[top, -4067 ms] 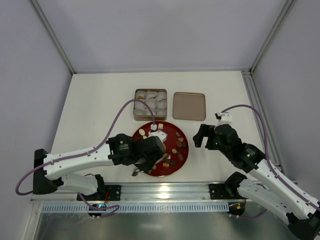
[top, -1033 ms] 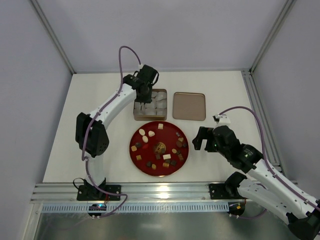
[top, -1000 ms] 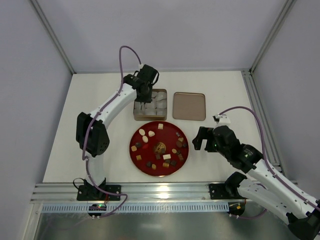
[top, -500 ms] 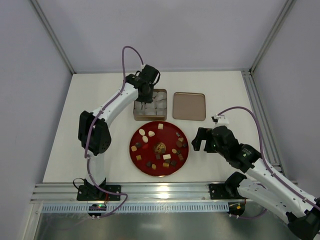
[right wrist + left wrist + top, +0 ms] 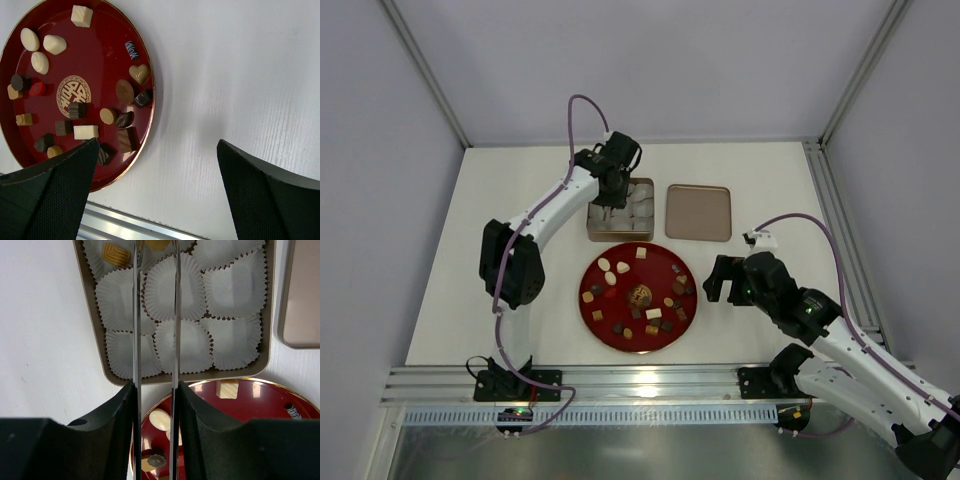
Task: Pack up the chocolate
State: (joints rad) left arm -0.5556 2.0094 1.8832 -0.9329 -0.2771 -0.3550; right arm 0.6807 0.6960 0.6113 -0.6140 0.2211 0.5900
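Top external view: a white table (image 5: 770, 180) with two white robot arms mounted at its near edge. The left arm reaches far across, and the left gripper (image 5: 609, 205) hangs over the left side of an open tan tin (image 5: 225, 376). The right arm stays low on the right; the right gripper (image 5: 717, 278) hovers above bare table just beside a round red plate (image 5: 655, 275), its fingers spread wide with nothing between them.

The plate sits at the centre with the tin touching or nearly touching its far rim. The tin's flat lid (image 5: 698, 212) lies just to the right of the tin.

In the left wrist view the tin is filled with white crinkled paper cups (image 5: 232, 287). Most of the chocolate (image 5: 125, 91) is scattered on the plate in dark, tan and cream pieces. One ridged tan piece (image 5: 116, 254) sits in a far-left cup. The left fingers stand a narrow gap apart. Another tan piece (image 5: 157, 244) shows between them at the picture's top edge; I cannot tell whether they clamp it.
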